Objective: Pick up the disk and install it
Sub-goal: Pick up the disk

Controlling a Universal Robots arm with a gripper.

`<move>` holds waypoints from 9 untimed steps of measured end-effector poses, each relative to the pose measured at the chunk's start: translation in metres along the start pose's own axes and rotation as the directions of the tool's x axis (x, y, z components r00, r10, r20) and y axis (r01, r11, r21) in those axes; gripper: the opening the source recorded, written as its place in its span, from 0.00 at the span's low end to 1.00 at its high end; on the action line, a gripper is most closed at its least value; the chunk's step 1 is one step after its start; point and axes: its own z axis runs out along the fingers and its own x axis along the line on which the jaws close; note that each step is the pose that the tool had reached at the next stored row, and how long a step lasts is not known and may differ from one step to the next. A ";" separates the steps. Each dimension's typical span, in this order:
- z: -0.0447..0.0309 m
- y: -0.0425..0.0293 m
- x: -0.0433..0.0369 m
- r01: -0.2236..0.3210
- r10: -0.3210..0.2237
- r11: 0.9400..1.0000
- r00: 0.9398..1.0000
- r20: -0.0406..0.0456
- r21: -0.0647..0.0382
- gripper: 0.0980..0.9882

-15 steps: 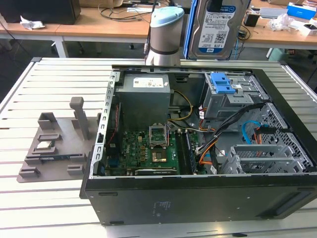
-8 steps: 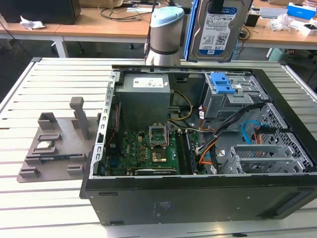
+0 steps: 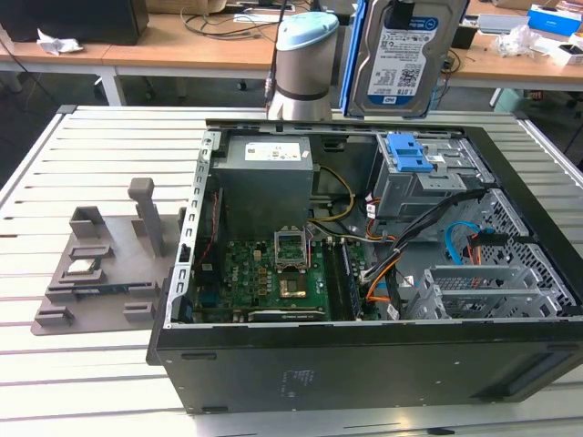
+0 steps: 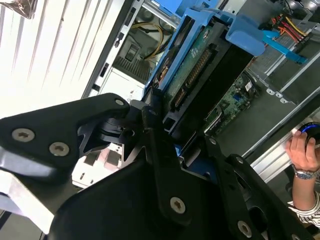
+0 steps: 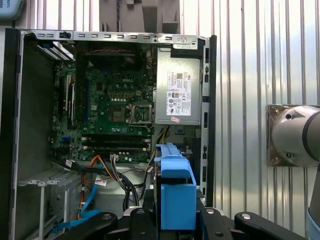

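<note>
Grip: my claw is pinching the disk by its blue frame. In the first wrist view one black finger presses on each side of it.

Position: in the exterior view the disk hangs upright above the rim of the computer case farthest from that camera. It is over the drive cage and apart from it.

Room:
- The case lies open side up on the slatted table, with a black rim on three sides of the opening.
- The cage sits in the far corner toward the exterior view's right, with a blue latch on top.
- The power supply stands apart from the cage, on the exterior view's left.
- Black cables run from the cage toward the motherboard, and a blue cable loops near them.
- A grey fixture stands on the table, apart from the case.
- A person's hand shows beyond the case edge in the second wrist view.

Disk: it has a silver-grey metal face, with the white-and-blue label turned to the exterior camera. Bright blue plastic runs along its edges. The second wrist view shows its other face, with a green board and a dark connector row.
</note>
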 end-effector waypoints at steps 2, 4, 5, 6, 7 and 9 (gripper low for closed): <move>0.0002 0.0000 0.0064 0.000 0.000 1.000 1.000 0.000 0.000 0.30; 0.0005 0.0000 0.0132 0.000 0.000 1.000 1.000 0.000 0.000 0.30; 0.0006 0.0000 0.0159 0.000 0.000 1.000 1.000 0.000 0.000 0.30; 0.0006 0.0000 0.0176 0.000 0.000 1.000 1.000 0.000 0.000 0.30; 0.0007 0.0000 0.0193 0.000 0.000 1.000 1.000 0.000 0.000 0.30; 0.0009 0.0000 0.0256 0.000 0.000 1.000 1.000 0.000 0.000 0.30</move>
